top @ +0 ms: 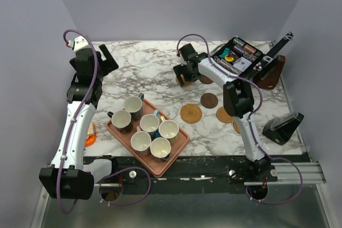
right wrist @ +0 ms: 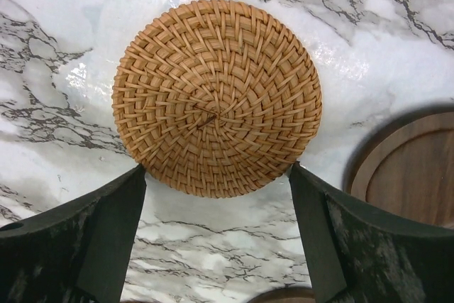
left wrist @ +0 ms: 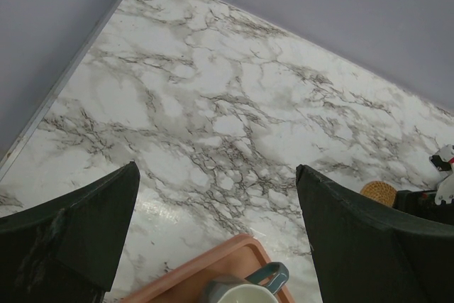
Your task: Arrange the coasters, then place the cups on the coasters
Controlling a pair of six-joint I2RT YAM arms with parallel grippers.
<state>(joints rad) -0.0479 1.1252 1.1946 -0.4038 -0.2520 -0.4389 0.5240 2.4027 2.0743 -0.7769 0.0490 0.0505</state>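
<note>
Several cups (top: 150,125) with cream insides stand together on the salmon-pink tray (top: 178,146). Tan and dark brown coasters (top: 191,113) lie scattered on the marble to the tray's right. My right gripper (right wrist: 217,168) is open just above the table. Its fingertips flank the near edge of a woven tan coaster (right wrist: 216,97), which lies flat. From above, that gripper (top: 183,73) is at the far middle of the table. My left gripper (left wrist: 216,168) hangs open and empty over bare marble beyond the tray's far corner (left wrist: 213,264), with a grey-blue cup (left wrist: 248,290) well below and off to its right.
A dark brown coaster (right wrist: 408,175) lies close to the right finger, and another shows at the bottom edge (right wrist: 284,294). A box of small parts (top: 238,57) and a brown holder (top: 270,76) stand at the back right. A black stand (top: 282,127) sits at the right.
</note>
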